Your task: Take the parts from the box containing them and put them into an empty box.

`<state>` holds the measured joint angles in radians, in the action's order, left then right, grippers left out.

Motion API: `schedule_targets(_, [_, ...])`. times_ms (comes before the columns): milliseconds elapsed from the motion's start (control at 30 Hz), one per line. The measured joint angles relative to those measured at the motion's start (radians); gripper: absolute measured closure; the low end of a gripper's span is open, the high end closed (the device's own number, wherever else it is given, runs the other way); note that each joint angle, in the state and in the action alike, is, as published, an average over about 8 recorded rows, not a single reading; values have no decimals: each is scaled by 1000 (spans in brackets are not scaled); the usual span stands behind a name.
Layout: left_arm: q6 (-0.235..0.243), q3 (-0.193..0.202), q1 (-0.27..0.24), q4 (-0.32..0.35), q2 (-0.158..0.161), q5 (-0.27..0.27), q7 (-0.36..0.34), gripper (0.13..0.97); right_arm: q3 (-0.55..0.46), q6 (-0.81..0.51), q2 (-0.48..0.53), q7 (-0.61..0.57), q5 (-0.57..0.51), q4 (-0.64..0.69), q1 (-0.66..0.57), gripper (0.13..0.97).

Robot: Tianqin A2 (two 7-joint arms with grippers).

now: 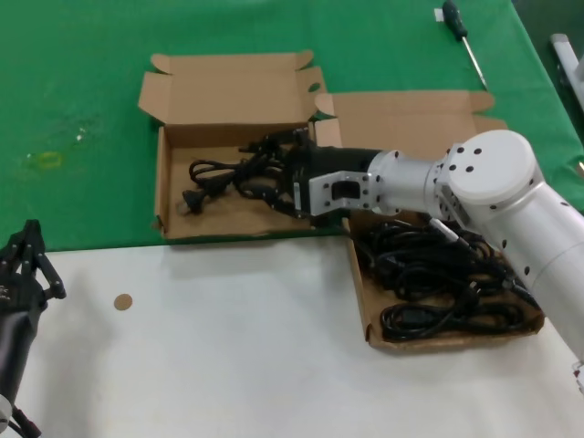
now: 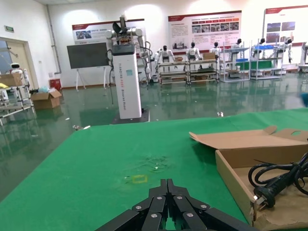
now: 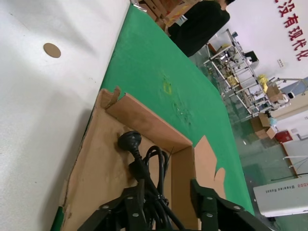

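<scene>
The right gripper [image 1: 290, 187], fingers spread around a black power cord [image 3: 144, 175], hovers inside the smaller box [image 1: 162, 187]; left of that box the left gripper [image 2: 166, 204] waits closed, while many cords [image 1: 438, 274] remain in the larger box [image 1: 429, 342] on the smaller box's right.

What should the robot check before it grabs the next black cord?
1. Right gripper is down in the left box, over the power cords: ok.
2. Its fingers are open with a cord between them: ok.
3. Only one cord is caught, not the whole tangle: cannot tell.
4. The right box has room beside its cord pile: cannot tell.
5. Left gripper is parked, shut, over the left side of the table: ok.
</scene>
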<state>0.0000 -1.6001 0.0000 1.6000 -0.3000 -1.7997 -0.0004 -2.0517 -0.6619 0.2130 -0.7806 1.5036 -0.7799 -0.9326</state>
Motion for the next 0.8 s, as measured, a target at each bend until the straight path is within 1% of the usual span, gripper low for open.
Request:
schedule_targets(67, [0, 0, 0, 0, 0, 0, 0, 945, -1, -2, 3, 5, -1, -6, 3, 774])
schedule_targets(333, [0, 0, 0, 0, 0, 0, 0, 945, -4, -15, 43, 64, -11, -93, 27, 614])
schedule_targets(367, [0, 0, 0, 0, 0, 0, 0, 945, -5, -17, 51, 74, -13, -110, 32, 614])
schedule_targets(633, [0, 0, 0, 0, 0, 0, 0, 945, -5, -32, 108, 141, -22, -232, 73, 399])
schedule_targets(767, [0, 0, 0, 0, 0, 0, 0, 945, -5, -34, 115, 150, -22, -248, 79, 399])
schedule_targets(800, [0, 0, 0, 0, 0, 0, 0, 945, -5, -34, 115, 150, -22, -249, 79, 379])
